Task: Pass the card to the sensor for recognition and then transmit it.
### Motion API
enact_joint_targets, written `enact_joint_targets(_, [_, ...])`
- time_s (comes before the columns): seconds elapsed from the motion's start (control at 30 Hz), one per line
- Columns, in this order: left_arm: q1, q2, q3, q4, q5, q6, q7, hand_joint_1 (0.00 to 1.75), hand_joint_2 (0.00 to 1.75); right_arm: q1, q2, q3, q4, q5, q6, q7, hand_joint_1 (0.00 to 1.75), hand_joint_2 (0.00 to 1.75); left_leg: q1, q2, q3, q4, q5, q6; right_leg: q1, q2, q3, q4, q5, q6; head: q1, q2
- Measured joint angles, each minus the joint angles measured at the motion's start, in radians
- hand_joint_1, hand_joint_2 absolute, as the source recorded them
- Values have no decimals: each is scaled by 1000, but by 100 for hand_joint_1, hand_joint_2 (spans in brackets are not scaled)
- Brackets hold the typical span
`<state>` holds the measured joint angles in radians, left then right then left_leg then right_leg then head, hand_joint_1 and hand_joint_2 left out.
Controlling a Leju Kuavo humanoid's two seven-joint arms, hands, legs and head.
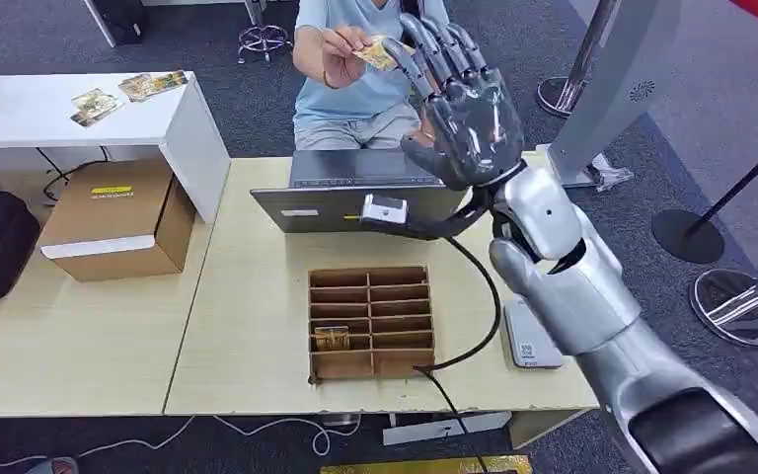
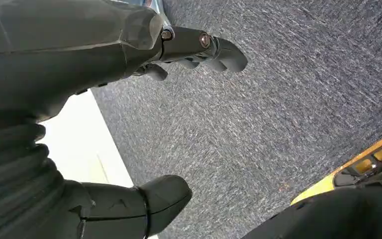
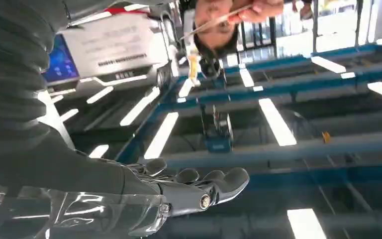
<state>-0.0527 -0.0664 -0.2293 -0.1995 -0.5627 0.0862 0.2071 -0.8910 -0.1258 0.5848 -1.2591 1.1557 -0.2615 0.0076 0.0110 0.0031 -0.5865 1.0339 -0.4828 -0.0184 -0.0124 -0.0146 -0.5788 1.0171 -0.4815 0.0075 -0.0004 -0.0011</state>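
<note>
A seated person's hand (image 1: 331, 47) holds a yellowish card (image 1: 379, 51) beyond the table's far edge. My right hand (image 1: 464, 109) is raised beside it with its fingers stretched out toward the card and nothing in its grasp. In the right wrist view the card (image 3: 214, 21) appears edge-on in the person's fingers, well apart from my outstretched fingers (image 3: 204, 186). A flat white sensor pad (image 1: 531, 341) lies on the table's right side. My left hand (image 2: 129, 99) hangs over grey carpet, its fingers apart and holding nothing.
A brown divided box (image 1: 370, 367) stands mid-table with a card (image 1: 332, 339) in a left slot. A grey laptop (image 1: 365, 188) sits behind it. A cardboard box (image 1: 113, 222) and a white table (image 1: 59, 123) with cards are at the left. Stanchion bases (image 1: 740, 306) stand at the right.
</note>
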Motion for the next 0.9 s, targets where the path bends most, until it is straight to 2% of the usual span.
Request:
enact_joint_targets(0.03, [-1, 0, 0, 0, -1, -4, 0, 0, 175, -36, 18, 5, 47, -34, 39, 0, 0, 175, 0, 0, 0, 0, 0, 0, 0, 0, 0, 0, 0, 0, 0, 0])
enact_joint_targets(0.1, [-5, 1, 0, 0, -3, -9, 0, 0, 175, -90, 50, 10, 123, -84, 72, 0, 0, 175, 0, 0, 0, 0, 0, 0, 0, 0, 0, 0, 0, 0, 0, 0])
enact_joint_targets(0.23, [-9, 1, 0, 0, -9, -14, 0, 0, 175, -187, 123, 20, 277, -96, 79, 26, 0, 175, 0, 0, 0, 0, 1, -1, 0, 0, 0, 0, 0, 0, 0, 0])
enact_joint_targets(0.4, [-14, 1, 0, 0, -6, -17, -3, 0, 175, -259, 198, 29, 429, -67, 73, 46, 0, 175, 0, -1, 0, 0, 1, -1, 0, -1, 0, 0, 0, 0, 0, 0])
enact_joint_targets(0.57, [-16, 1, 0, 0, -10, -26, -11, 0, 175, -293, 232, 34, 523, -66, 47, 44, 0, 175, 0, 0, 0, 0, 1, -1, 0, 0, 0, 0, 0, 0, 0, 0])
enact_joint_targets(0.77, [-18, 1, 0, 0, -19, -29, -11, 0, 175, -309, 245, 32, 589, -61, 28, 33, 0, 175, 0, -1, 0, 0, 1, -1, 0, 0, 0, 0, 0, 0, 0, 0])
enact_joint_targets(0.8, [-18, 1, 0, 0, -20, -30, -11, 0, 175, -312, 245, 32, 598, -58, 27, 32, 5, 175, 0, -1, 0, 0, 1, -1, 0, 0, 0, 0, 0, 0, 0, 0])
enact_joint_targets(0.83, [-19, 1, 0, 0, -21, -31, -11, 0, 175, -312, 245, 31, 604, -58, 25, 33, 175, 175, 0, -1, 0, 0, 1, -1, 0, 0, 0, 0, 0, 0, 0, 0])
enact_joint_targets(0.9, [-19, 1, 0, 0, -23, -32, -11, 0, 175, -312, 245, 25, 610, -58, 19, 32, 175, 175, 0, -1, 0, 0, 1, -1, 0, 0, 0, 0, 0, 0, 0, 0])
